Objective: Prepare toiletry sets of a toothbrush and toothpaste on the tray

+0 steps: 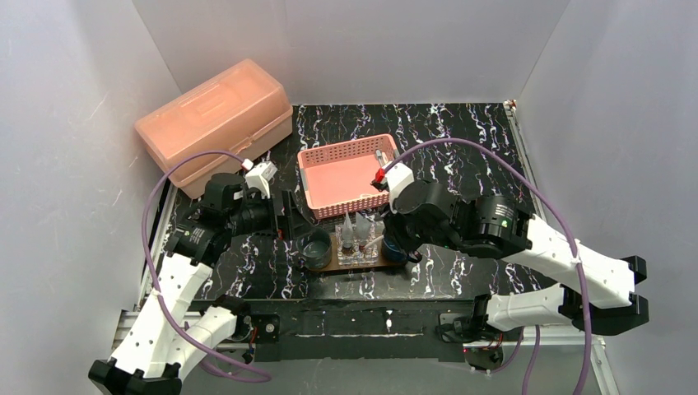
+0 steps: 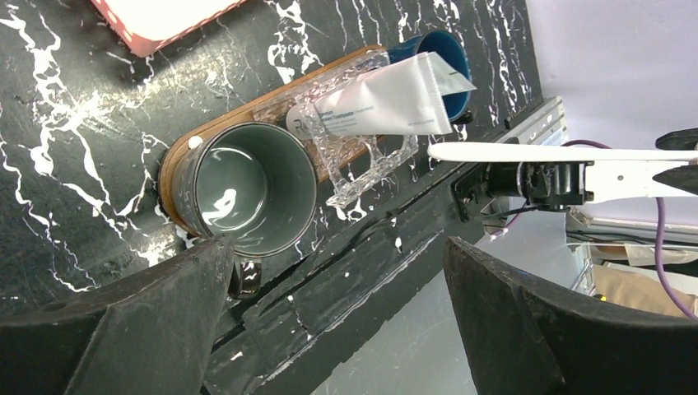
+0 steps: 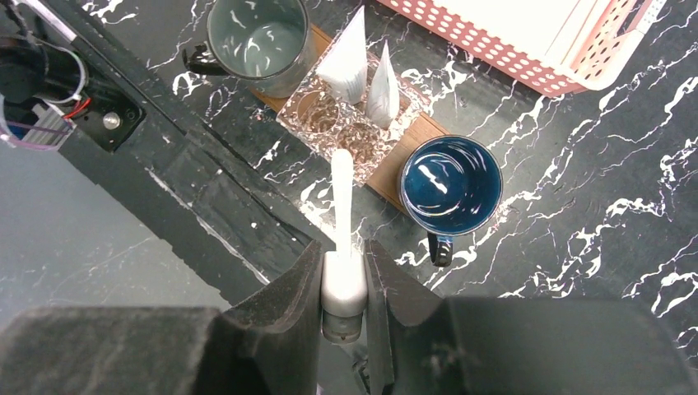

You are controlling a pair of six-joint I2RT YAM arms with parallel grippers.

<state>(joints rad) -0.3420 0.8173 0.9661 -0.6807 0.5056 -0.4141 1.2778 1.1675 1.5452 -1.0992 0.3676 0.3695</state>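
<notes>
In downturned right end effector [image 3: 342, 247], toothbrush [image 3: 342, 191]

The tray [image 3: 409, 138] is brown wood. The box [image 3: 346, 136] is clear, bumpy plastic. The tubes [image 2: 387, 103] look smooth and silvery-white. The grey mug [image 3: 255, 33] and the blue mug [image 3: 451, 185] are shiny. The toothbrush [image 3: 342, 197] is smooth white plastic. The basket [image 1: 350, 206] is pink plastic.

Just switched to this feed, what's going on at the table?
The right gripper has its fingers shut on a white toothbrush, its tip pointing at the clear box holding two toothpaste tubes on the tray. The left gripper hangs open near the gray mug. A blue mug sits at the tray's other end.
</notes>
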